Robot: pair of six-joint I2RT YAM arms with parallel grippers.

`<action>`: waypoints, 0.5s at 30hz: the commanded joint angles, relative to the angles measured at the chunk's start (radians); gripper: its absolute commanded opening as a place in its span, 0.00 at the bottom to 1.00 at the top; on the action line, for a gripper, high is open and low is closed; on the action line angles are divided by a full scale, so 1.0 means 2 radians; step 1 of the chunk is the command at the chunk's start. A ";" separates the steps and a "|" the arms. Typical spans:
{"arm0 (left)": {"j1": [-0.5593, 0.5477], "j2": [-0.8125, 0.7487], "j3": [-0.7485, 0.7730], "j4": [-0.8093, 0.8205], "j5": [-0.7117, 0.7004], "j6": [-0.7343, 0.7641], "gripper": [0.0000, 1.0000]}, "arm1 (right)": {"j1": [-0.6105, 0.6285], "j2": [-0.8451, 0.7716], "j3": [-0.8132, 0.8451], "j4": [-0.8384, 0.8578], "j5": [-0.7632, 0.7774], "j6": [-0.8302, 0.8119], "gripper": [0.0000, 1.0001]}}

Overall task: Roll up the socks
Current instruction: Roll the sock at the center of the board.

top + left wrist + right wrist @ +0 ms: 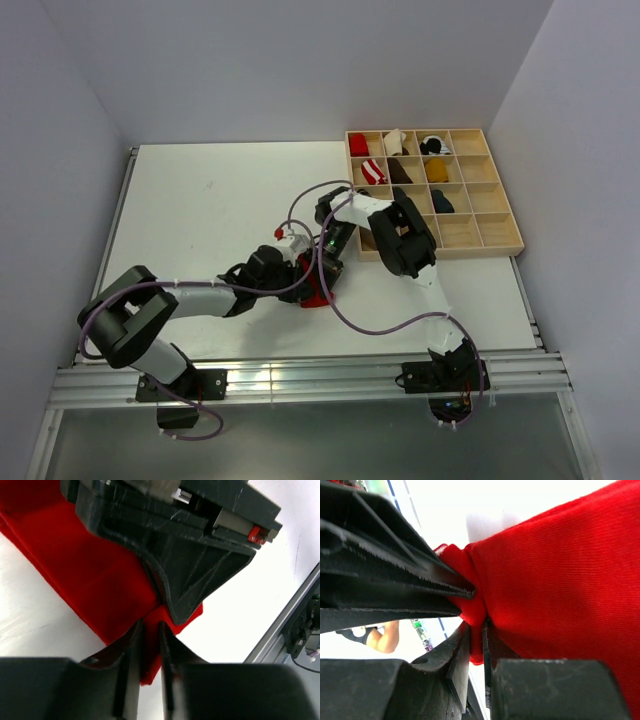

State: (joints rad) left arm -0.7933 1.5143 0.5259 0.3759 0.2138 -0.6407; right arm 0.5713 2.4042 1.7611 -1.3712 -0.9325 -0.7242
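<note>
The bright red sock [316, 290] lies on the white table near the middle, mostly hidden under both grippers. My left gripper [300, 282] is shut on one edge of it; in the left wrist view red fabric [100, 580] is pinched between my fingers [150, 645]. My right gripper [326, 268] is shut on the same sock from the other side; in the right wrist view the red cloth [560, 580] is pinched between its fingers [476, 640]. The two grippers almost touch. The tan-brown sock pair is not in view on the table.
A wooden compartment tray [495, 235] stands at the back right with sock bundles: red [358, 144], red-and-white striped [373, 171], brown [400, 171], mustard [436, 169], black [433, 146]. An aluminium rail [300, 375] runs along the near table edge.
</note>
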 commanded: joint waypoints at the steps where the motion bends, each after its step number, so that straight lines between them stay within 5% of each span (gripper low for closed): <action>1: -0.001 0.024 0.021 -0.041 0.019 -0.013 0.20 | -0.006 -0.008 -0.011 0.044 0.033 0.003 0.15; 5: -0.001 0.047 0.049 -0.080 0.026 -0.032 0.01 | -0.007 -0.039 -0.040 0.091 0.044 0.024 0.33; 15: 0.025 0.104 0.093 -0.186 0.030 -0.103 0.00 | -0.016 -0.114 -0.103 0.190 0.084 0.083 0.50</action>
State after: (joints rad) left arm -0.7567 1.6661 0.7101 0.1951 0.2920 -0.7975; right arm 0.5510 2.2501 1.5906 -1.1648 -0.8547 -0.5747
